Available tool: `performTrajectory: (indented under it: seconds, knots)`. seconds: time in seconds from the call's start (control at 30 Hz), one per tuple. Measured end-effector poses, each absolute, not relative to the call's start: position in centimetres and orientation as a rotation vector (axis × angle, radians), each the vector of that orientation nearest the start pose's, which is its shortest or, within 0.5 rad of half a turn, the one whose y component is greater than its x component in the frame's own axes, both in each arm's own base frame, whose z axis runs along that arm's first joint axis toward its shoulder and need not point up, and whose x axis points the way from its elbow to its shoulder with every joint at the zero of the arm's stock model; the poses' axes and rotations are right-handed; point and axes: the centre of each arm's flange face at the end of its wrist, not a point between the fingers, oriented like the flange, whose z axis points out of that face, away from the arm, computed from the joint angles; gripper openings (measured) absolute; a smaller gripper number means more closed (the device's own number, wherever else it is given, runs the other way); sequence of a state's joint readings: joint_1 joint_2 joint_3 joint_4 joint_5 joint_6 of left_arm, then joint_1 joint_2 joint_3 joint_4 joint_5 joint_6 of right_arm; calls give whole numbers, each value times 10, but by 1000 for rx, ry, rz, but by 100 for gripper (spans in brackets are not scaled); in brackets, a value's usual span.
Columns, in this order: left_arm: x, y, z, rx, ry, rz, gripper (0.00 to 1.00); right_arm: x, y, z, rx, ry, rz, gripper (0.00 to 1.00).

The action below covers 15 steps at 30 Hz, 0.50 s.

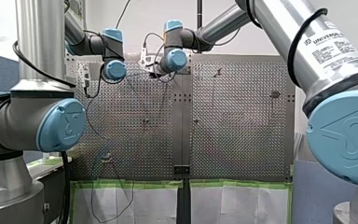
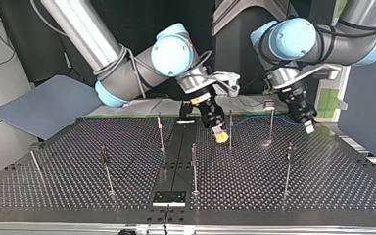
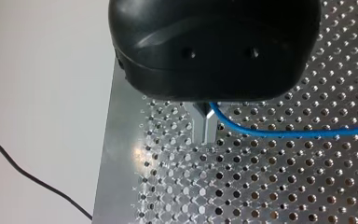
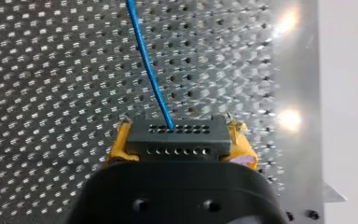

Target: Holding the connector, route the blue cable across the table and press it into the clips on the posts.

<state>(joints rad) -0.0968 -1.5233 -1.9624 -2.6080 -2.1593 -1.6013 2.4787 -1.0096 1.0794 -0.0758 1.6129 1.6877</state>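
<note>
Right wrist view: my right gripper [image 4: 179, 145] has its yellow pads [image 4: 116, 147] closed on the two ends of the black connector [image 4: 175, 133], a flat block with rows of small holes. The blue cable [image 4: 148, 65] leaves the connector's holed face and runs straight ahead, thin and smooth, over the perforated table [image 4: 51, 70].

Left wrist view: well along the cable from the connector, my left gripper [image 3: 206, 128] has its metal fingers [image 3: 198, 126] pinched together on the cable. It comes out between them and sweeps aside in a shallow curve just above the table.

Top view: the cable hangs as a low, slightly wavy line from the connector to my left gripper [image 2: 308, 126]. It passes a thin post [image 2: 230, 128] just beside the connector and a second post [image 2: 271, 122] further from it. I can't tell whether it sits in any clip. The span looks short, so if the arms draw apart the cable may slip through the metal fingers or tug the connector askew in the pads. With the pads so near the first post, a sideways move could knock or bend it. The cable could also ride past a clip instead of seating.

Front view: both wrists are at the table's far end, and the connector is too small to make out.
</note>
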Motion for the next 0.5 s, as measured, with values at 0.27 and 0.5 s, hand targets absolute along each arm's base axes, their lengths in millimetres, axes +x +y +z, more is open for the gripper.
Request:
performTrajectory:
  seconds: [0.27,0.5]
  knots:
    - [446,-112,374,-442,1343,301,0,649,-349,416,-2300,1023,-2504,0]
    - [461,-103,370,-427,1350,291,0,657,-358,423,-2284,1021,-2524,0]
